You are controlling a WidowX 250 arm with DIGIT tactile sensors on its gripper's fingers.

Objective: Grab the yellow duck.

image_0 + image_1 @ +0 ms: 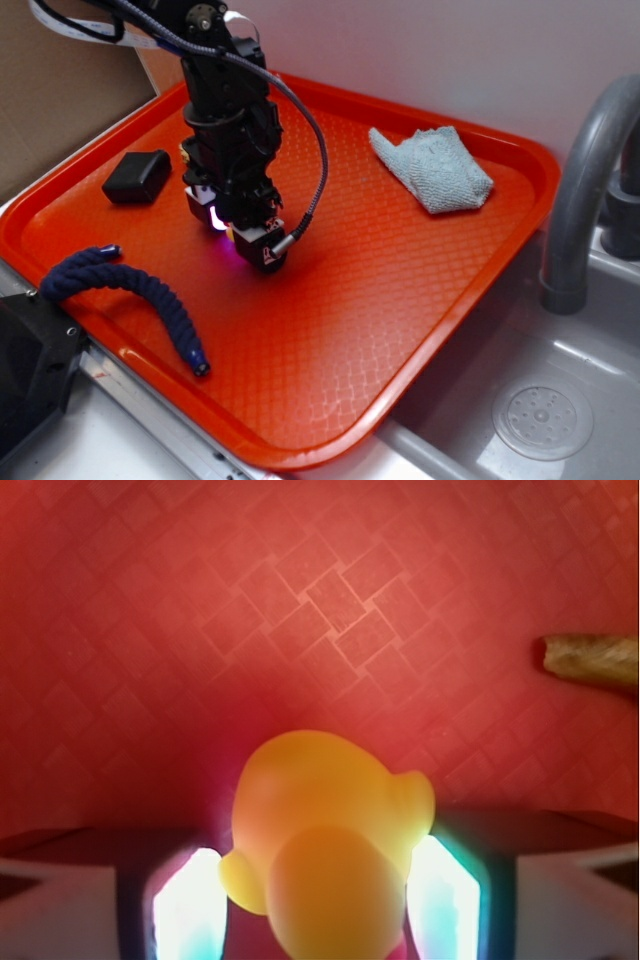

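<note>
In the wrist view the yellow duck fills the space between my gripper's two glowing pads, blurred by closeness. It touches the right pad, and a small bump on it meets the left one. The gripper is shut on it, low over the red tray. In the exterior view the gripper points down at the tray's left-middle, and the arm hides the duck there.
A tan stick-like piece lies to the right in the wrist view. On the tray are a black box at the left, a dark blue rope at the front left and a pale blue cloth at the back right. A grey faucet and sink stand to the right.
</note>
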